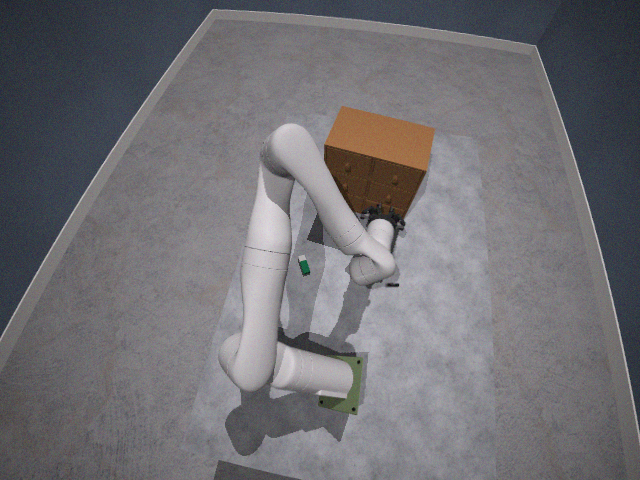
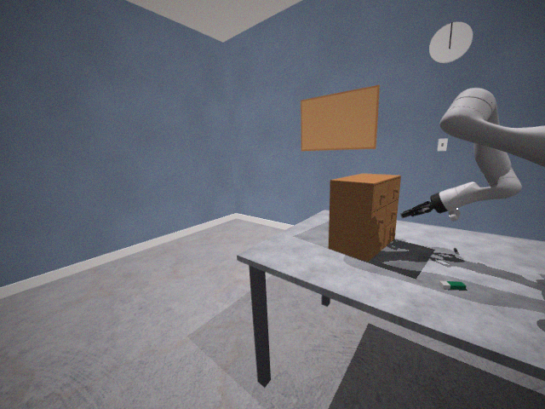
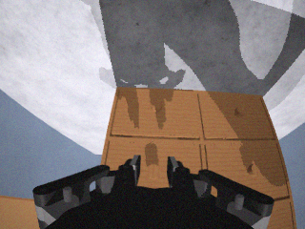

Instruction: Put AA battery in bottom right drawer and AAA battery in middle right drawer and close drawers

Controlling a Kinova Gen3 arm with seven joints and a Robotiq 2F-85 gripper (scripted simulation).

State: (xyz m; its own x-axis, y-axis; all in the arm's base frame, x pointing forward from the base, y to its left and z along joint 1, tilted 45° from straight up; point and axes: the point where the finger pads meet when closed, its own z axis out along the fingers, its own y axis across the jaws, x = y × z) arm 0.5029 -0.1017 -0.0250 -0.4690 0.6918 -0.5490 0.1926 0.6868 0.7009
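The brown chest [image 1: 383, 135] [image 2: 349, 216] [image 3: 176, 115] stands upright, and the drawer fronts that show look flush. My gripper [image 1: 385, 208] [image 2: 402, 216] [image 3: 153, 164] is partly open with nothing between its fingers. It is in front of the chest's right column, clear of the table. In the wrist view, which is upside down, the middle-row right drawer's handle [image 3: 152, 154] appears just beyond and between the fingertips; no contact shows. A small dark battery [image 1: 392, 284] [image 2: 456, 251] lies on the table near the arm's wrist; its type cannot be told. The other battery is not seen.
A green and white block [image 1: 303, 265] [image 2: 453, 285] lies on the table [image 1: 439, 361] [image 2: 303, 259], left of the forearm in the overhead view. The arm's green base plate [image 1: 356, 400] is toward the bottom there. The arm hides part of the table and the chest's lower left.
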